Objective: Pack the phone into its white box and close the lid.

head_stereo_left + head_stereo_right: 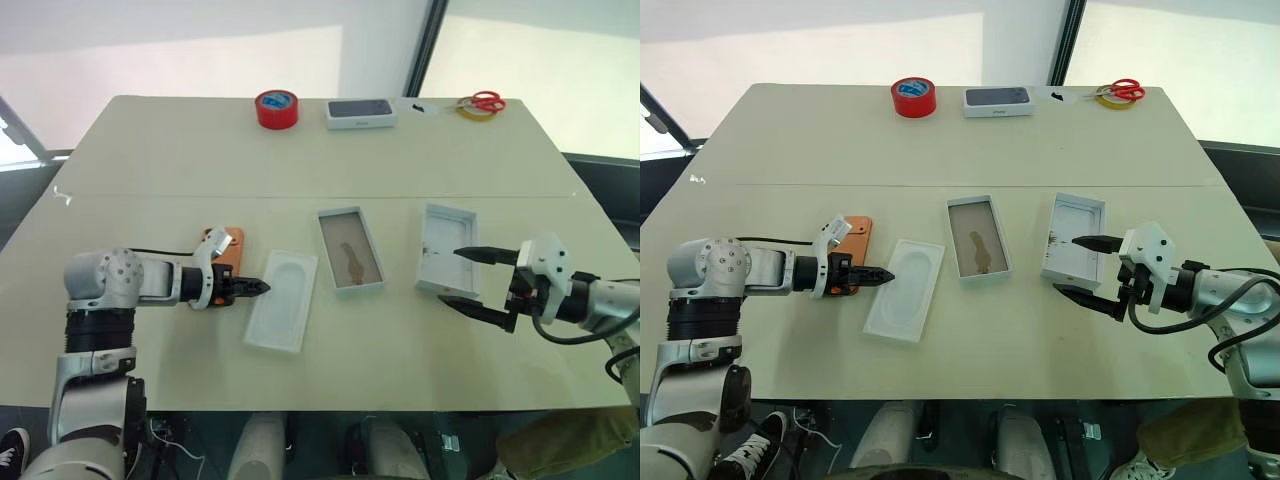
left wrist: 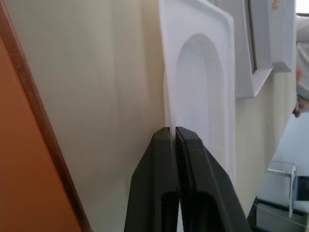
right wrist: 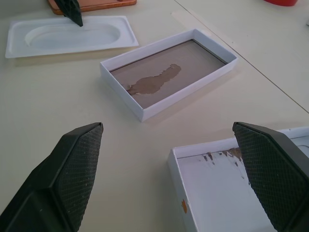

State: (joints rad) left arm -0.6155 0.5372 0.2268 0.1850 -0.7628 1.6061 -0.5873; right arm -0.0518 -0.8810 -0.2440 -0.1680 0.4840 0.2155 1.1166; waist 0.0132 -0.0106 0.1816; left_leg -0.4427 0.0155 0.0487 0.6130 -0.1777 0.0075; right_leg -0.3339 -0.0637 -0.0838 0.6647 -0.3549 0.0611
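**Left hand nips the insert's edge, phone waits behind it**

The big cream worktop (image 1: 330, 150) carries everything. Far past both hands, near its back edge, sit a red tape roll (image 1: 276, 108), a white box with a phone picture (image 1: 361, 113) and red scissors (image 1: 487, 101).

The flat white insert (image 1: 283, 300) lies right in front of the left hand (image 1: 262, 287). The white box (image 1: 350, 249), open with its tan floor showing, lies between the two hands. The lid (image 1: 446, 250) lies inside up, just in front of the right hand (image 1: 466, 277).

The phone (image 1: 226, 243) is orange and lies flat just behind the left hand, partly hidden by the wrist. It is not in the box yet.

The left hand is squeezed tight, and its tips look pinched on the thin near edge of the insert. The right hand is stretched wide, holds nothing, and hangs above the near end of the lid.

The step looks like moving the insert. To do it well, the left hand should keep its squeeze firm, because the edge is thin and could slip out. Lift a little before sliding, so the insert does not drag or bump the white box beside it. Keep the wrist off the phone so it does not get pushed. The right hand should stay off the lid until the phone is inside.
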